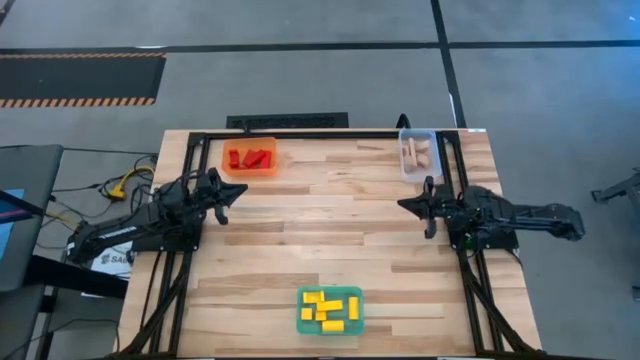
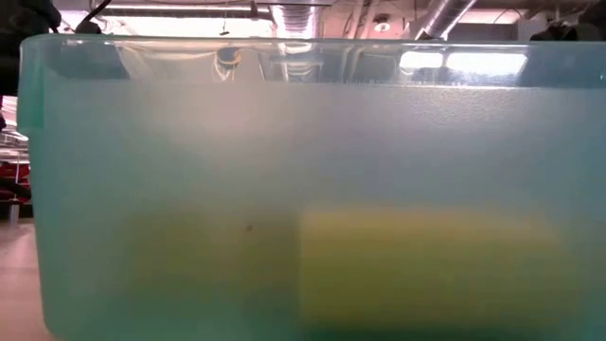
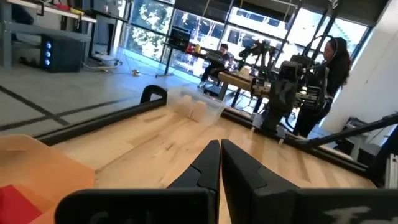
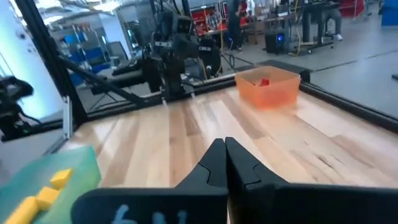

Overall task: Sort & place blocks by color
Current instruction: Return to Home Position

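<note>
**Sorting looks finished; arms sit at the sides of the tabletop (image 1: 320,230)**

Red blocks (image 1: 248,158) lie together in the orange tray (image 1: 273,168) at the far left; wooden blocks (image 1: 417,153) are in the clear tray (image 1: 420,177) at the far right; yellow blocks (image 1: 328,308) fill the teal tray (image 1: 302,328) at the near edge; I see none loose on the boards. Left gripper (image 1: 222,195) hangs near the orange tray, its fingers (image 3: 205,165) pressed together on nothing; right gripper (image 1: 425,205) hangs near the clear tray, fingers (image 4: 211,160) likewise closed and empty. If I had to lift one again, I judge these pieces light, rigid and smooth-faced, so inclined to slip; I would pinch across the narrow sides at mid-length; the crowded trays leave little room beside each piece.
</note>
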